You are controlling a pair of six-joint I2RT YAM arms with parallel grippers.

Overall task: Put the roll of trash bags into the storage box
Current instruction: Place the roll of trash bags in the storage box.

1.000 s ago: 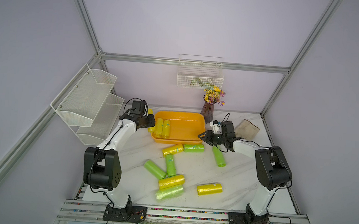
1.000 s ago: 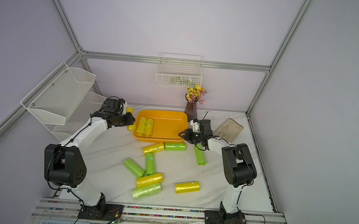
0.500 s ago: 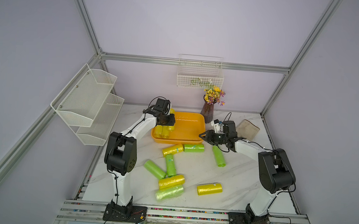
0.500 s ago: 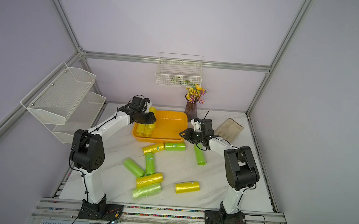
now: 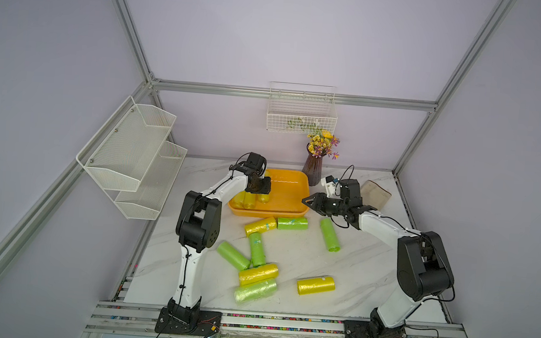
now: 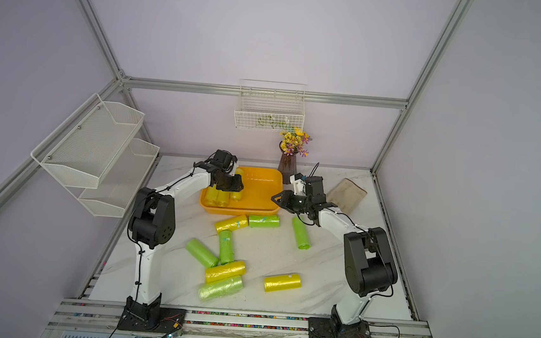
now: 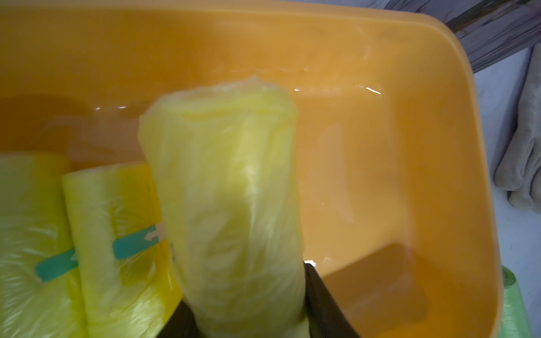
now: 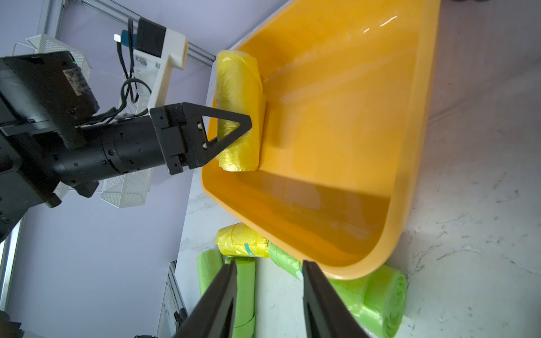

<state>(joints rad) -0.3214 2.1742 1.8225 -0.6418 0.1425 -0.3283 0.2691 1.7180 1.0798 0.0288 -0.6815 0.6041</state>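
Observation:
The orange-yellow storage box (image 5: pixel 294 181) (image 6: pixel 261 182) (image 7: pixel 380 146) (image 8: pixel 336 131) sits at the back middle of the table. My left gripper (image 5: pixel 259 187) (image 6: pixel 233 185) (image 7: pixel 246 284) is shut on a yellow roll of trash bags (image 7: pixel 228 190) (image 8: pixel 237 87), held lengthwise just above the box's left part. Beside it, two yellow rolls (image 5: pixel 247 200) (image 7: pixel 111 234) lie in the box. My right gripper (image 5: pixel 306 200) (image 6: pixel 276 198) (image 8: pixel 270 263) is open and empty at the box's near right corner. Several green and yellow rolls (image 5: pixel 330 234) (image 5: pixel 260 226) lie loose in front.
A dark vase of flowers (image 5: pixel 313 171) stands behind the box's right end, with a tan cloth (image 5: pixel 374 194) to its right. A white mesh rack (image 5: pixel 138 156) hangs on the left wall and a wire basket (image 5: pixel 301 113) on the back wall.
My left arm has swung from the table left of the box to above the box, carrying the yellow roll. The right arm has barely moved.

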